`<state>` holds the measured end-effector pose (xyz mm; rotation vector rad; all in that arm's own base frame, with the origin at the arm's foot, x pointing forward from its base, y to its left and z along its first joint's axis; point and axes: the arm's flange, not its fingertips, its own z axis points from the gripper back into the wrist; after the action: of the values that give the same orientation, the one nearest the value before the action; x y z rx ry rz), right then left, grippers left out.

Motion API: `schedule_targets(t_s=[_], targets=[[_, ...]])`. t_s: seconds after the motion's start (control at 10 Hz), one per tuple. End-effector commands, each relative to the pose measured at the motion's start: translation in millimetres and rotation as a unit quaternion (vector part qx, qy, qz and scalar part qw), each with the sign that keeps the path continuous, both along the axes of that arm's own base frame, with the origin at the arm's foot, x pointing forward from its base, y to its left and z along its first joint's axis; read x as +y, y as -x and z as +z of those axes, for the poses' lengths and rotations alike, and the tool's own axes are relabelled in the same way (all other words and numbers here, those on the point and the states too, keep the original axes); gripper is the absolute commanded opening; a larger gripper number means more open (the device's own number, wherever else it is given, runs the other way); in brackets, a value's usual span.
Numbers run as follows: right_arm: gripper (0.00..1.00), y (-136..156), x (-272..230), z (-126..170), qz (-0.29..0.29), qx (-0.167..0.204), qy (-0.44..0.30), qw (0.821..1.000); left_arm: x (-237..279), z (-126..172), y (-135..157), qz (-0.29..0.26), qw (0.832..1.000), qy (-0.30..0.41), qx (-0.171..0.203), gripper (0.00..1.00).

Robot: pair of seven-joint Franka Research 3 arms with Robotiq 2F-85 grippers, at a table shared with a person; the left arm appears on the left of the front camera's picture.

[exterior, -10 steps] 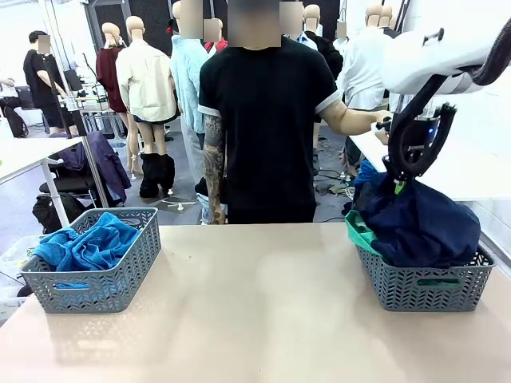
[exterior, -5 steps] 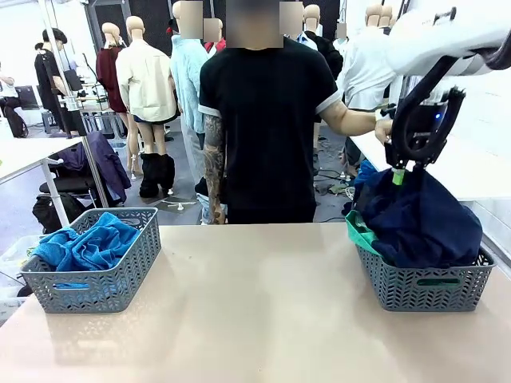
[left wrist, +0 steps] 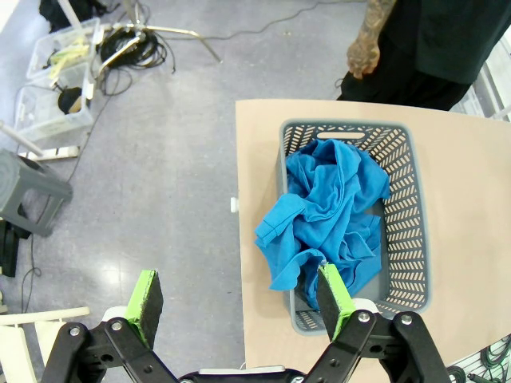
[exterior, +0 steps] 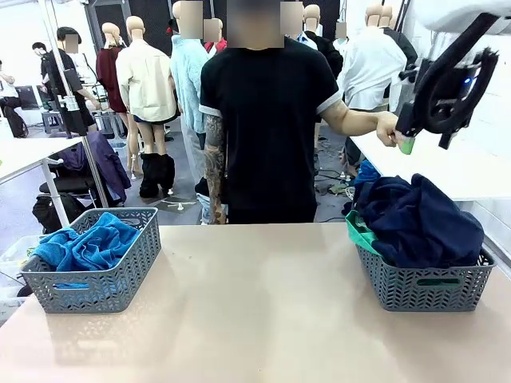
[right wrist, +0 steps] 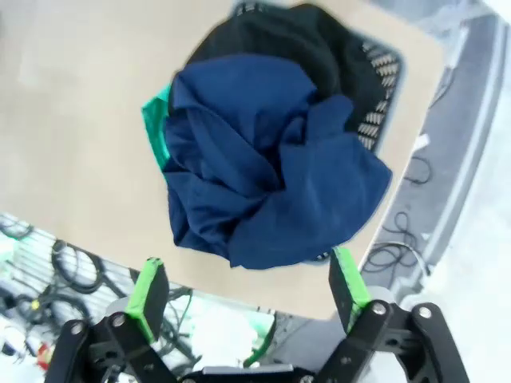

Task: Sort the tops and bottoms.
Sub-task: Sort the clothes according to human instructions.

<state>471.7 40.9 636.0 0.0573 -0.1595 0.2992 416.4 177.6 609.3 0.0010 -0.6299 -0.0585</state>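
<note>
Navy cloth, the navy garment (exterior: 419,219), has just been let go and lies heaped on the right basket (exterior: 423,291), over the black garment (right wrist: 271,40) and green garment (exterior: 359,231). Above that basket, the right fingers (exterior: 427,140) have been raised, spread wide and empty. Left fingers (left wrist: 239,295) are held wide and high, to the near side of the bright blue garment (left wrist: 327,211) in the left basket (left wrist: 403,231). Sorting appears nearly finished.
</note>
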Motion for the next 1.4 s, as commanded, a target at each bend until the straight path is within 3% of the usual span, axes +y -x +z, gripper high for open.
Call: schedule_targets(t_s=[0.0,0.3,0.8,1.0,1.3], targets=[[1.00,37.7,-29.3,9.5,-0.047,-0.047,-0.012,0.998,-0.6,0.5,0.3,0.001,1.000,0.002,-0.001,1.00],[1.00,92.3,-80.6,13.9,-0.170,-0.058,-0.024,0.983,-0.6,0.5,0.3,0.001,1.000,0.002,-0.001,1.00],[1.00,156.1,-196.8,-55.0,-0.278,-0.069,-0.142,0.948,-0.6,0.5,0.3,0.001,1.000,0.002,-0.001,1.00],[1.00,149.9,-199.3,-47.5,-0.270,-0.041,-0.114,0.955,-0.6,0.5,0.3,0.001,1.000,0.002,-0.001,1.00],[1.00,149.9,-199.3,-47.5,-0.270,-0.041,-0.114,0.955,-0.6,0.5,0.3,0.001,1.000,0.002,-0.001,1.00]])
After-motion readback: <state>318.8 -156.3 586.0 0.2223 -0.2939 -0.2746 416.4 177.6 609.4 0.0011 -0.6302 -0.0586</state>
